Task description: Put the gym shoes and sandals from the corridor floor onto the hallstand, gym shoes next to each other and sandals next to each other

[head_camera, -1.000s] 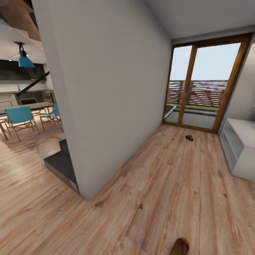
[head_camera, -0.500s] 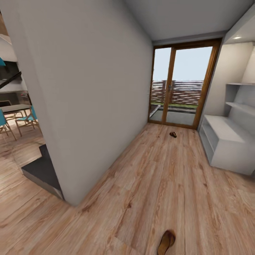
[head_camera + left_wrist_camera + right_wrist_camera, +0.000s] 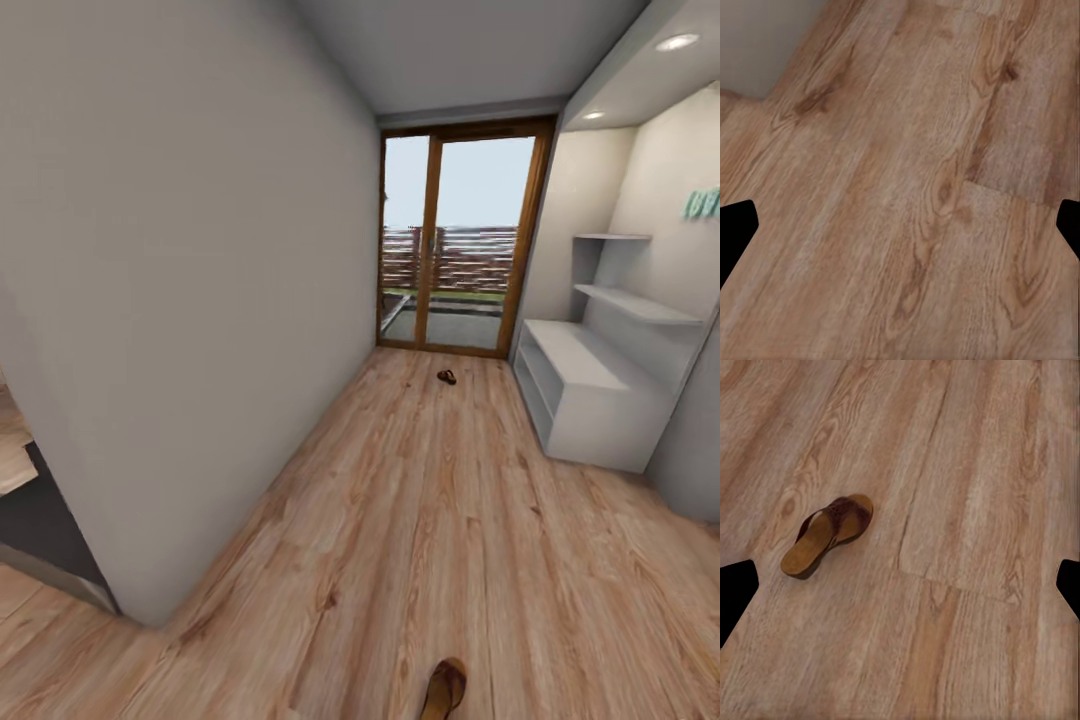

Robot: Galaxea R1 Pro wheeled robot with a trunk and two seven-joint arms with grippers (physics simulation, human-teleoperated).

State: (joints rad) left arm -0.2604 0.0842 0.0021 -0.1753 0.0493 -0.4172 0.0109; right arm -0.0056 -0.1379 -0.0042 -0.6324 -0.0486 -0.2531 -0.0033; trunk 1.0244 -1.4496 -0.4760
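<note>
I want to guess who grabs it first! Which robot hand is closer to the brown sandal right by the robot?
Probably the right. The right hand looks down on the sandal lying on the floor; the left hand faces bare planks.

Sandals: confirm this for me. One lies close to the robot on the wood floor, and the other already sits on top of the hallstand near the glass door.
Not quite. The far sandal is not on the hallstand; in the head view it lies on the corridor floor before the glass door, apart from the rack. The near sandal does lie on the floor close by.
</note>
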